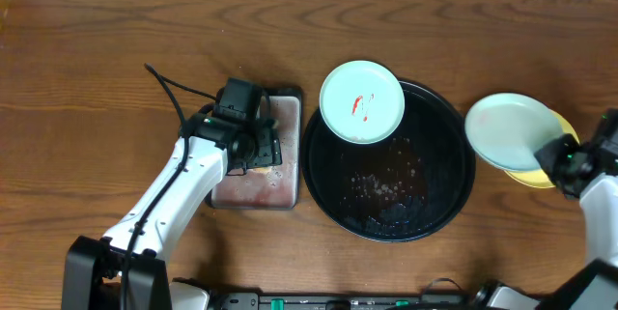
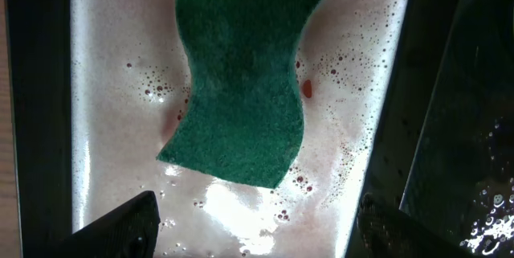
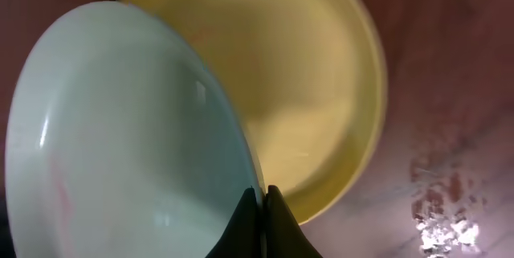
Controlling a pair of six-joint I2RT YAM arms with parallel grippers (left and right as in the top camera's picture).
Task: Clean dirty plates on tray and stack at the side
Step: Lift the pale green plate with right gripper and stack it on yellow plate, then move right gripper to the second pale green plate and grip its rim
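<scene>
A mint-green plate (image 1: 361,102) with red sauce smears rests on the far rim of the round black tray (image 1: 449,194). My right gripper (image 1: 552,155) is shut on the rim of a second mint plate (image 1: 507,130) and holds it tilted over the yellow plate (image 1: 541,177), which lies on the wood to the right of the tray. In the right wrist view the fingers (image 3: 263,202) pinch the mint plate's (image 3: 120,137) edge above the yellow plate (image 3: 305,89). My left gripper (image 2: 257,230) is open above the silver tray, just short of a green sponge (image 2: 241,73).
The rectangular silver tray (image 1: 285,186) left of the black tray holds pinkish soapy water (image 2: 112,129). Water droplets and residue lie in the black tray's middle (image 1: 386,189). Bare wood tabletop (image 1: 97,78) stretches to the left and back.
</scene>
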